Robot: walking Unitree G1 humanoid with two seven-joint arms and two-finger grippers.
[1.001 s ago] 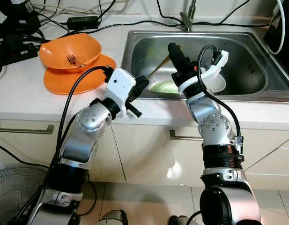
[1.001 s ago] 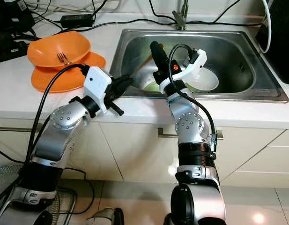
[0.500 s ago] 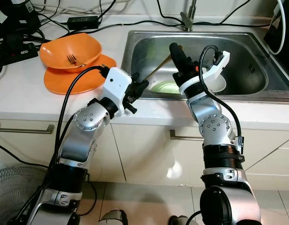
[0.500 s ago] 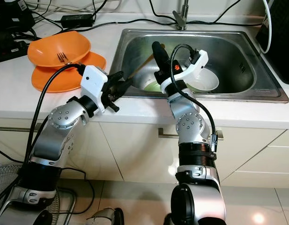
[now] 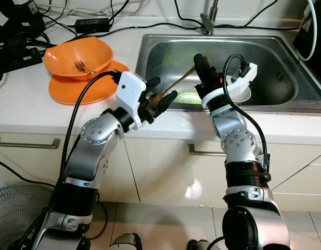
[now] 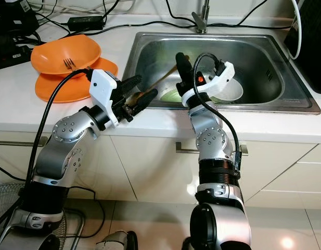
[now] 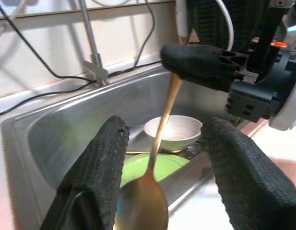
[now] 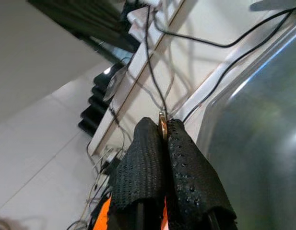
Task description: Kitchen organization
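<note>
straddling the bowl of the long brass-coloured metal spoon, the left gripper is spread wide at the steel sink's front rim. the handle slants away to the right gripper, pinched shut on its tip. the spoon's bowl is partly cut off in the left wrist view.

Right gripper fingers pinch a thin spoon handle.

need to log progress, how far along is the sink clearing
Done: orange bowl with fork stacked on an orange plate on the counter. In hand: right gripper pinches the golden spoon handle, its bowl between the open left gripper fingers. Left: green plate and white bowl in the sink.
</note>
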